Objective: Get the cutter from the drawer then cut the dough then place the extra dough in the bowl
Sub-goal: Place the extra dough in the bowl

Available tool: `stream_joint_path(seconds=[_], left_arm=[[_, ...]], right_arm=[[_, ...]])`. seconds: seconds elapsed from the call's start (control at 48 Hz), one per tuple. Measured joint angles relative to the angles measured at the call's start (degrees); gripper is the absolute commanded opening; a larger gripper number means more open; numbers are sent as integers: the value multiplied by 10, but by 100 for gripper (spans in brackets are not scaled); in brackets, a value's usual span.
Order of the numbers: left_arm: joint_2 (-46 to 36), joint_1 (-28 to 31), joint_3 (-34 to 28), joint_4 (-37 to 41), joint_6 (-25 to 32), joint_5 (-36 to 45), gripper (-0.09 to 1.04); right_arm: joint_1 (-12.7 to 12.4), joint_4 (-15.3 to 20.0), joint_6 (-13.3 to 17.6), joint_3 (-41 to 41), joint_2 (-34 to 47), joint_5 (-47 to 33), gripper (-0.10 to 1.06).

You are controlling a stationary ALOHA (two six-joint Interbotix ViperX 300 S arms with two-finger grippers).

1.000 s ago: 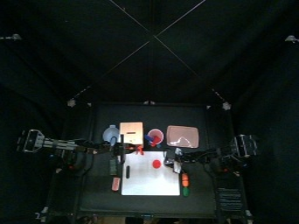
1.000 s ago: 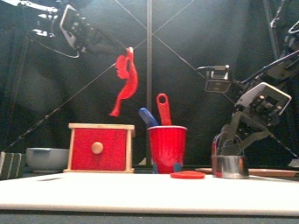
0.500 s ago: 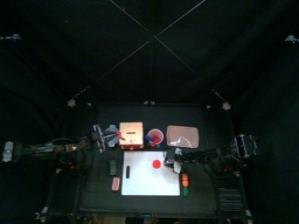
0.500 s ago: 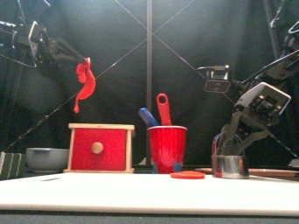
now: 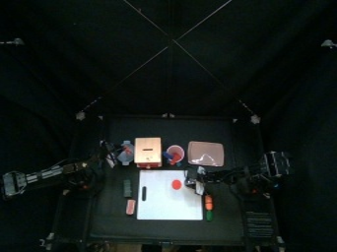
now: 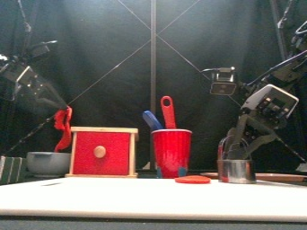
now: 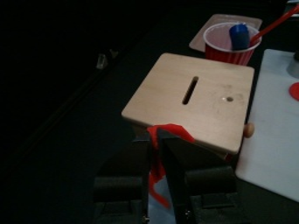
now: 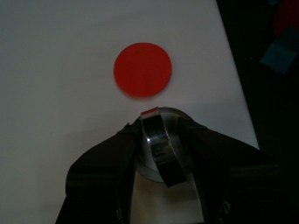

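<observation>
While the strip of extra red dough [image 6: 63,128] hangs pinched in the left gripper [image 6: 56,111] just above the blue-grey bowl [image 6: 48,163] near the worktop's back-left corner, it should be lowered inside the rim, clear of the wooden box [image 6: 103,151], before release. The metal cutter [image 6: 236,171] is clamped by the right gripper [image 8: 163,138] on the white cutting board [image 8: 70,122].

The wooden box [image 5: 149,150] is seen small, from high above, in the top view, which is tilted slightly toward the back. In the front view it is faced level and near, from the front edge of the tabletop [image 5: 112,228]. Its lid is looked down on closely in the left wrist view; the red cup [image 7: 228,44] beside the box is shared with both. The white cutting board [image 8: 70,79] before the box is viewed straight down, close, in the right wrist view; its dough disc [image 8: 142,68] is shared with the top and front views.
</observation>
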Motion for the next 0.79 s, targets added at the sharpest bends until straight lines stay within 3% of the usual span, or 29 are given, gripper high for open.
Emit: stream_joint_path(seconds=[0.188,0.792], left_arm=[[0,18,2,-34,0,34,87],[2,20,2,-63,-1,74,87]], right_arm=[[-1,-1,-1,-1,0,1,79],[1,-6,0,-18,4,20,79]])
